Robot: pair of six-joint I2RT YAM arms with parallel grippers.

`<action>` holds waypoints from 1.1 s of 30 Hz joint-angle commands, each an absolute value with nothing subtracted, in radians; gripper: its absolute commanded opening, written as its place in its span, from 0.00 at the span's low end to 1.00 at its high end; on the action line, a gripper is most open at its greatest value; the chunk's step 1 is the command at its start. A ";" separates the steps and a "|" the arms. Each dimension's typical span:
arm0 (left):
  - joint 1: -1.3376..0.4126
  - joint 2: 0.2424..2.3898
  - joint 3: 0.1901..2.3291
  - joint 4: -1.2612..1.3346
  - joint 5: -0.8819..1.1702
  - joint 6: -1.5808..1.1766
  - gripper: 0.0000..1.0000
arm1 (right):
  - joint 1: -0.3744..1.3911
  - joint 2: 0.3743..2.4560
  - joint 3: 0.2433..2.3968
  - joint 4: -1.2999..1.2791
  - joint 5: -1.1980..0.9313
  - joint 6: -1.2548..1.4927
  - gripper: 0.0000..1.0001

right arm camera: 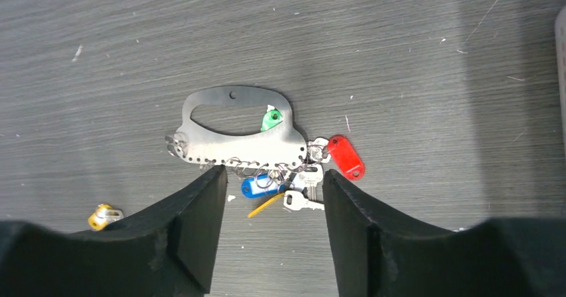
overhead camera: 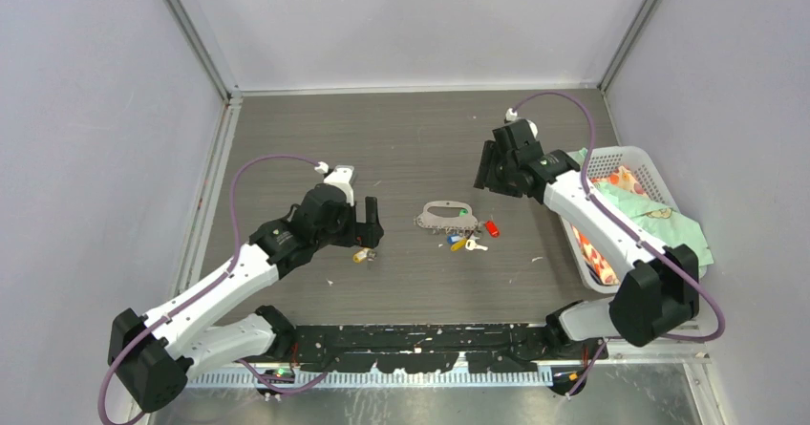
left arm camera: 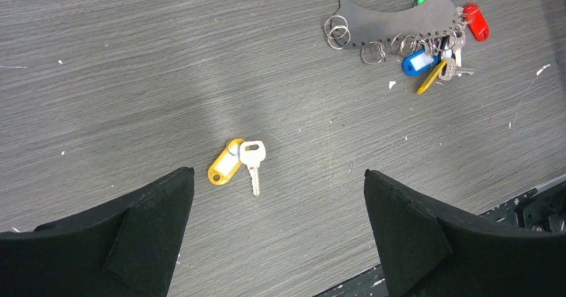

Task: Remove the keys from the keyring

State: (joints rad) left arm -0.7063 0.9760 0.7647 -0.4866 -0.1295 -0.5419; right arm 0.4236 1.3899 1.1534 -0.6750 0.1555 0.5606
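Observation:
The keyring (overhead camera: 442,211), a flat grey plate with an oval cutout, lies mid-table; it also shows in the left wrist view (left arm camera: 394,20) and the right wrist view (right arm camera: 240,147). Keys with blue (right arm camera: 257,186), red (right arm camera: 346,157), green (right arm camera: 271,119) and yellow (right arm camera: 265,204) tags hang on small rings along its holed edge. One silver key with a yellow tag (left arm camera: 240,160) lies apart on the table (overhead camera: 363,253). My left gripper (left arm camera: 278,177) is open and empty high over the table near this loose key. My right gripper (right arm camera: 273,172) is open and empty above the plate's key-lined edge.
A white basket (overhead camera: 611,160) holding colourful cloth stands at the right, behind my right arm. A black rail (overhead camera: 411,334) runs along the table's near edge. Grey walls close the left, back and right sides.

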 commanded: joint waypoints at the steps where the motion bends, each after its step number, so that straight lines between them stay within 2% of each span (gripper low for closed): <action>1: -0.701 0.955 0.784 -0.453 -0.114 -0.536 1.00 | 0.426 1.302 1.159 -0.677 0.185 0.574 0.64; 4: -0.701 0.949 0.784 -0.443 -0.112 -0.537 1.00 | 0.426 1.246 1.142 -0.686 0.197 0.576 0.77; 5: -0.702 0.947 0.785 -0.439 -0.113 -0.541 1.00 | 0.425 1.227 1.135 -0.687 0.206 0.577 0.84; 6: -0.701 0.942 0.786 -0.436 -0.116 -0.544 1.00 | 0.426 1.202 1.126 -0.688 0.214 0.579 0.96; 7: -0.701 0.939 0.788 -0.433 -0.122 -0.551 1.00 | 0.426 1.179 1.117 -0.685 0.223 0.583 0.99; 17: -0.702 0.939 0.877 -0.512 -0.237 -0.566 1.00 | 0.425 0.963 1.036 -0.651 0.383 0.704 1.00; 23: -0.701 0.931 0.915 -0.537 -0.256 -0.573 1.00 | 0.426 0.893 0.981 -0.616 0.398 0.707 1.00; 29: -0.702 0.917 0.929 -0.537 -0.270 -0.563 1.00 | 0.425 0.743 0.864 -0.502 0.473 0.762 1.00; 33: -0.701 0.926 0.940 -0.548 -0.276 -0.560 1.00 | 0.426 0.741 0.872 -0.516 0.474 0.744 1.00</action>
State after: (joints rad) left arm -0.7063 0.9363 0.8864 -0.5419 -0.2493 -0.5671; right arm 0.4236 0.7429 0.8566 -0.5877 0.4187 0.7296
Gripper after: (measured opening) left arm 0.996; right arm 0.996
